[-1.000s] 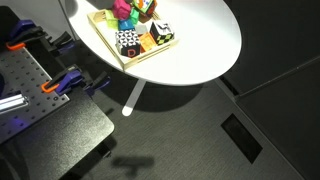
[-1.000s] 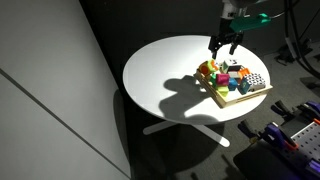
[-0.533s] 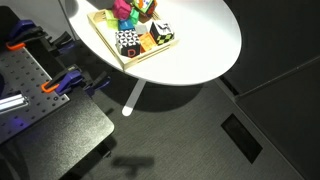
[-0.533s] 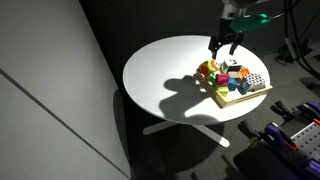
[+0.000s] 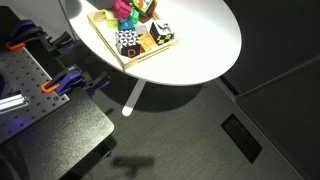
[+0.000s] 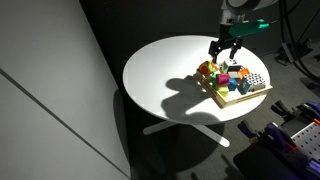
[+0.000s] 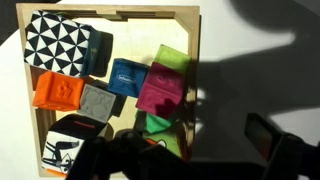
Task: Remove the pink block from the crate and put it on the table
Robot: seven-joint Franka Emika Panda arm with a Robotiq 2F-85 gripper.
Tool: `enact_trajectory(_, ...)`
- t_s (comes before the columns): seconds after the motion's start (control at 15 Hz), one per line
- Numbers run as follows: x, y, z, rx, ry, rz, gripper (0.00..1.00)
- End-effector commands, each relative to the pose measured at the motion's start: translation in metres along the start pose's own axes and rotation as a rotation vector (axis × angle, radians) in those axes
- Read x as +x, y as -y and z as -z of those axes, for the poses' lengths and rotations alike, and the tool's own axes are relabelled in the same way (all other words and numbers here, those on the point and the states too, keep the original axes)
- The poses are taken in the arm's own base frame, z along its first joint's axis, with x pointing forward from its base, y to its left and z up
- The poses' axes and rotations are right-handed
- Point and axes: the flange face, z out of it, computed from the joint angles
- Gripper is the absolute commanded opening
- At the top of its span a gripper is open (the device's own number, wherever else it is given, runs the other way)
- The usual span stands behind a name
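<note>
The wooden crate [image 7: 192, 70] sits near the edge of the round white table [image 5: 200, 40] and holds several blocks. The pink block [image 7: 160, 90] lies against the crate's right rim, between two green blocks, with a blue block to its left. It also shows in an exterior view [image 5: 122, 8] and, small, in an exterior view [image 6: 231, 68]. A black-and-white patterned cube [image 7: 57, 42] fills the top left corner. My gripper [image 6: 224, 48] hangs open and empty just above the crate [image 6: 238, 88]. In the wrist view its dark fingers [image 7: 270, 135] straddle the crate's right rim, blurred.
A dark perforated workbench with orange clamps [image 5: 30, 80] stands beside the table and also shows in an exterior view [image 6: 290, 140]. Orange [image 7: 60, 92] and grey [image 7: 98, 102] blocks lie in the crate's left half. The table's white pedestal [image 5: 133, 98] reaches the dark floor.
The arm has come down slightly toward the crate. The blocks have not moved.
</note>
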Motion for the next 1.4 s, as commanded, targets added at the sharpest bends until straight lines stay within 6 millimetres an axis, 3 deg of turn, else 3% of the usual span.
enact_trajectory(0.0, 0.009, -0.003, -0.017, -0.015, 0.002, -0.009, 1.00)
enact_trajectory(0.67, 0.011, -0.016, -0.072, -0.091, 0.052, -0.016, 1.00)
enact_trajectory(1.33, 0.017, -0.013, -0.093, -0.120, 0.054, -0.014, 1.00)
